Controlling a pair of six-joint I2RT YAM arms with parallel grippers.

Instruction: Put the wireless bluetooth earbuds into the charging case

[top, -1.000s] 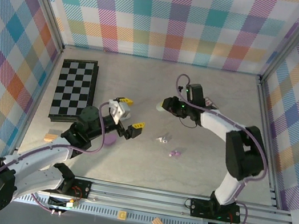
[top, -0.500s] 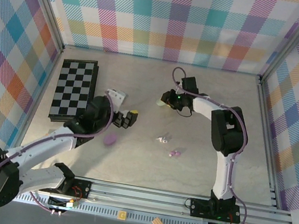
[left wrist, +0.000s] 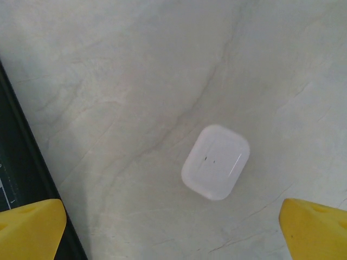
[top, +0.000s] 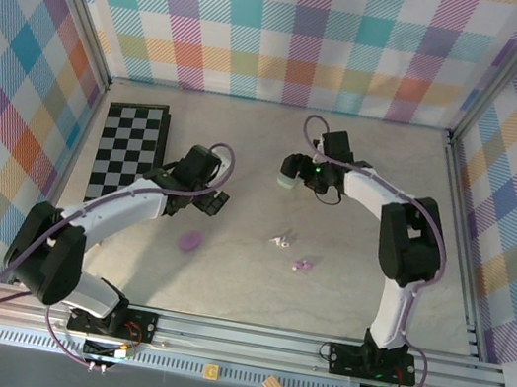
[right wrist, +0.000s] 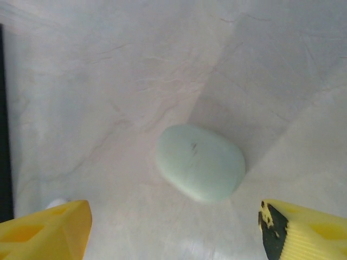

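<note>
stage: case approach, tiny stemmed plastic earbuds (top: 280, 241) uninserted. left gripper (left wrist: 173, 230) wide, empty, over white rounded case (left wrist: 216, 161); right gripper (right wrist: 173, 233) likewise over pale-green pebble case (right wrist: 200, 162). next: lid opening.

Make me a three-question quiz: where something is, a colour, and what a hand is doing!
1. Where is the checkered board? A) left side of the table B) right side C) the middle
2. What colour is the case under the right hand? A) red B) mint green C) black
3. The left hand is: A) shut on a case B) holding an earbud C) open
Answers: 1 A, it lies far left. 2 B, it looks pale green. 3 C, its yellow fingers stand apart, clear of the white case.
</note>
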